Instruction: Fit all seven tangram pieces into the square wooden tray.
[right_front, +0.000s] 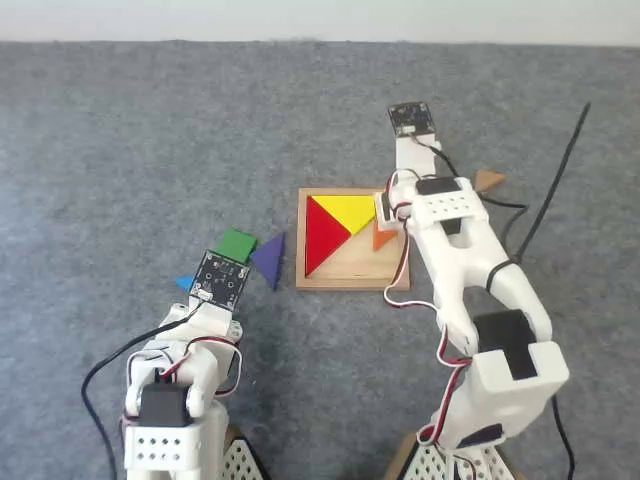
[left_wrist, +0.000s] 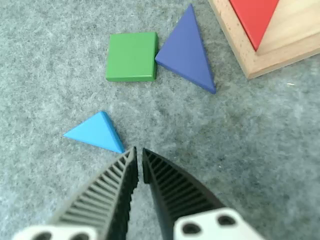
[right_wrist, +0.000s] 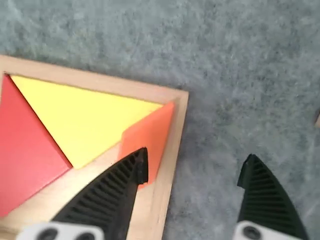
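The square wooden tray (right_front: 350, 283) lies mid-table, holding a red triangle (right_front: 324, 237) and a yellow triangle (right_front: 348, 209). An orange piece (right_wrist: 150, 135) rests against the tray's right wall (right_wrist: 172, 165), its corner reaching the rim. My right gripper (right_wrist: 196, 167) hangs open astride that wall, one fingertip (right_wrist: 137, 167) over the orange piece's end and the other over the carpet. Left of the tray lie a green square (left_wrist: 132, 56), a dark blue triangle (left_wrist: 187, 50) and a light blue triangle (left_wrist: 95, 132). My left gripper (left_wrist: 139, 152) is shut and empty, just beside the light blue triangle.
A tan piece (right_front: 488, 180) lies on the grey carpet right of the tray, behind the right arm. A black cable (right_front: 555, 185) runs along the right side. Open carpet stretches to the far left and in front of the tray.
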